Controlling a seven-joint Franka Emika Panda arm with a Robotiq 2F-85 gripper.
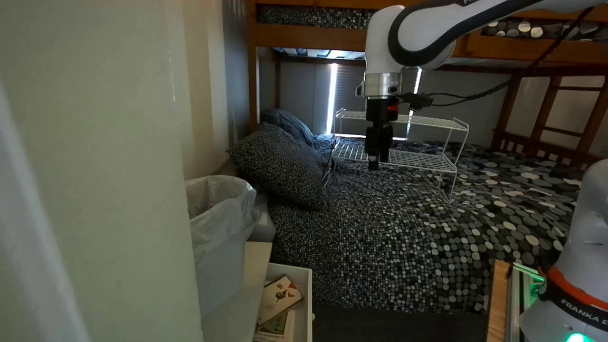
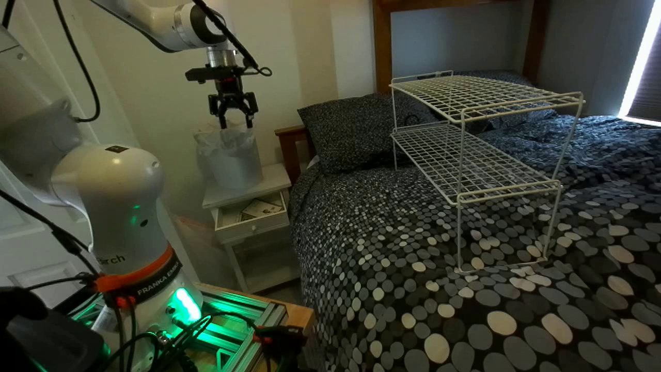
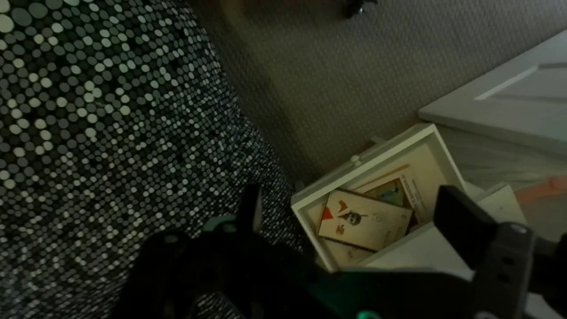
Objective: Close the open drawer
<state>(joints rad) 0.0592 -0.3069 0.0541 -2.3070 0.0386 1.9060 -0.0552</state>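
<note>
The small white drawer is pulled out of the white nightstand, with a round knob on its front. It also shows at the bottom in an exterior view. In the wrist view the open drawer holds tan and white booklets, one lying slanted over another. My gripper is open and empty, pointing down. It hangs well above the drawer, apart from it, and also shows in an exterior view. In the wrist view the drawer lies below, between the spread fingers.
A bagged white bin stands on the nightstand top. A bed with patterned cover and pillows lies beside the nightstand. A white wire rack stands on the bed. A white door panel shows in the wrist view.
</note>
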